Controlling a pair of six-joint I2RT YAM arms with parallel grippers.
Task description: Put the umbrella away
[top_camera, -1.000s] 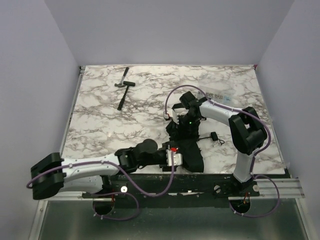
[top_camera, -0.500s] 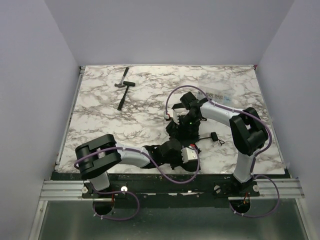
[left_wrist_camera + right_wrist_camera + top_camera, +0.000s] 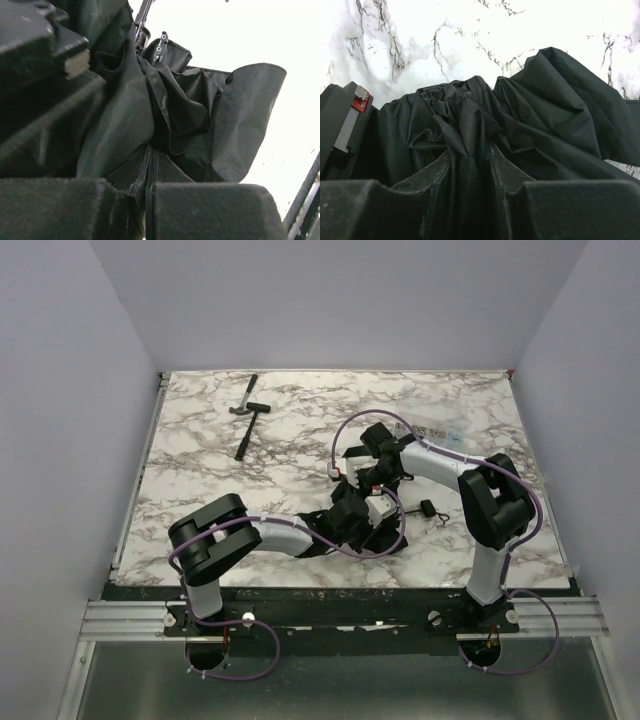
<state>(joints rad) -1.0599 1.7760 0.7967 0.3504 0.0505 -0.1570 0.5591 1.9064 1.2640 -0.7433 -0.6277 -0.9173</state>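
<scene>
The umbrella (image 3: 388,537) lies in a limp heap on the table (image 3: 200,470), under and between my two claws. Its cloth is soft, light and slippery and will likely sag, so the stiff shaft looks the surer hold. My left claw (image 3: 147,197) is clamped on a fold, arm stretched low across. My right claw (image 3: 467,165) reaches down opposite, astride another fold; whether it pinches I cannot tell.

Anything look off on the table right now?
The umbrella lies as a loose, crumpled heap of fabric near the front edge, not folded tight. A hammer lies far left, apart from it.
</scene>
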